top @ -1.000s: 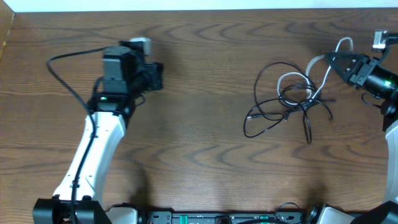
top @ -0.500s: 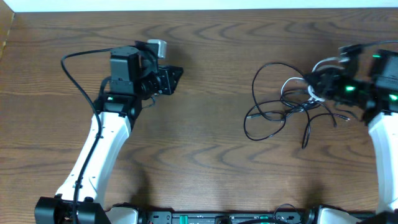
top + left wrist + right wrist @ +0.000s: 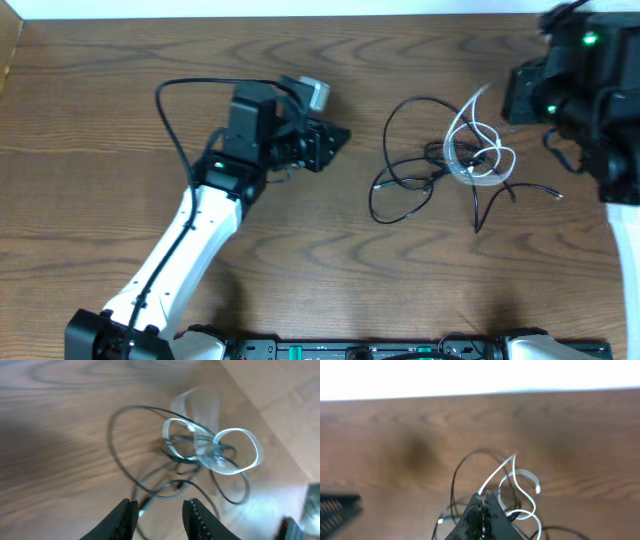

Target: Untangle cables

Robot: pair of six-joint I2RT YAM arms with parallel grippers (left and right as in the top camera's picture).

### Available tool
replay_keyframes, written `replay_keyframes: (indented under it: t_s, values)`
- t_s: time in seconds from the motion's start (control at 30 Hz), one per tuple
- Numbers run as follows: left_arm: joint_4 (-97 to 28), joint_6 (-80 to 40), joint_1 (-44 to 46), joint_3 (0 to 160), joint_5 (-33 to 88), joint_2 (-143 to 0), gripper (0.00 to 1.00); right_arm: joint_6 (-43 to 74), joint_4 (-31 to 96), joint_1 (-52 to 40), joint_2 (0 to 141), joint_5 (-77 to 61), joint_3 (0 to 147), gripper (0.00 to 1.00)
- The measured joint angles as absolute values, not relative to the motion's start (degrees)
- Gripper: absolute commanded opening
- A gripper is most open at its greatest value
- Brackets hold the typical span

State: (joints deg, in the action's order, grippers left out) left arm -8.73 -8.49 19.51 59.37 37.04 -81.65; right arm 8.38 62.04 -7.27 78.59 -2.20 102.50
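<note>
Overhead, the cables (image 3: 462, 160) lie as a loose knot on the wooden table (image 3: 400, 280), right of the frame's centre. Thin black loops spread towards the middle, and white coils are stacked on the knot's right side. One black tail runs out to the lower right and ends in a small plug.

The left gripper (image 3: 159, 510) sits just left of the knot in the overhead view, apart from it and pointing at it. In the left wrist view its two fingers are spread with nothing between them, and the blurred tangle lies on the wood beyond the tips.

The right gripper (image 3: 482, 499) is in the upper right of the overhead frame, just right of the bundle. Its fingers are pressed together. In the right wrist view the white cord (image 3: 496, 475) rises beyond the tips and curls back down, but they hold nothing. Black loops show behind that strand.
</note>
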Motion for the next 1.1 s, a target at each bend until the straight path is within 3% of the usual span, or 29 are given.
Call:
replay_keyframes:
  t_s: [0.27,0.63,0.7,0.8,0.93,1.1]
  values:
    - [-8.5,-8.5,25.2,59.4,37.6,-81.6,0.35,8.4,67.4,-7.3,78.3,0.7,114.2,0.01]
    - [-7.9,-8.5,27.6,59.4,37.6,-81.6,0.37,8.8,80.0,-7.3,82.8,3.4,114.8,0.02]
    - [-7.7,-8.5,27.6,59.4,37.5,-81.6,0.36,9.0,82.0,-7.3,85.4,3.1,114.8,0.09]
    - [-7.7,-8.5,27.6,59.4,36.6,-81.6,0.36,9.1,82.8,-7.4,89.3,2.3,114.5,0.43]
    - [-7.6,-8.7,27.2,59.4,34.3,-81.6,0.38,8.7,82.6,-7.4,95.0,1.1,113.2,0.58]
    - [-8.0,-9.9,23.4,59.4,32.2,-81.6,0.45,4.2,81.9,-7.4,102.3,-3.3,111.2,0.66]
